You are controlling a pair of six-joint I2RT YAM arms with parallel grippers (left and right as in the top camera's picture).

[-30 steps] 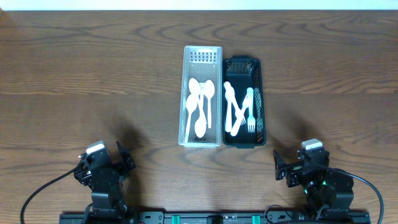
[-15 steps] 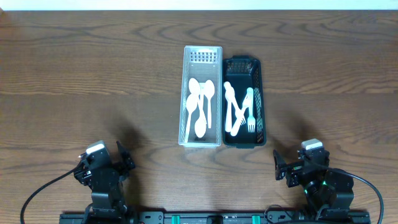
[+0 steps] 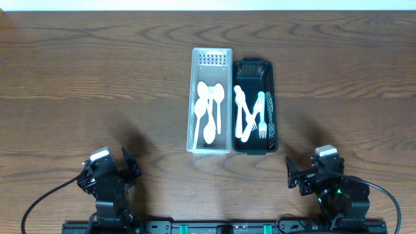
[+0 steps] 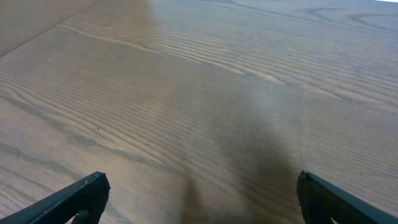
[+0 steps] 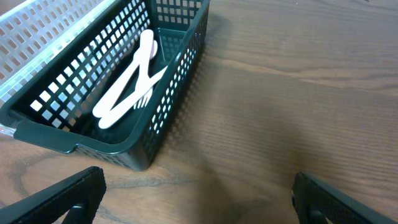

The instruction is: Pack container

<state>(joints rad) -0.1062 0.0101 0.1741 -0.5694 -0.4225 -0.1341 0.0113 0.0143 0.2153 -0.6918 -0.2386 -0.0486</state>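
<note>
at mid-table, white basket (image 3: 212, 59) holds spoons (image 3: 209, 132), green basket (image 3: 275, 104) holds white cutlery (image 3: 245, 134).

Under me spreads a dark brown wooden tabletop (image 3: 97, 78), its grain running in long wavy lines from left edge to right. Beyond its far edge I see a pale strip (image 3: 208, 4).

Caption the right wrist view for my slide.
Dark green plastic mesh basket of white plastic cutlery on a brown wooden table, framed by the open jaws of the right gripper.
</note>
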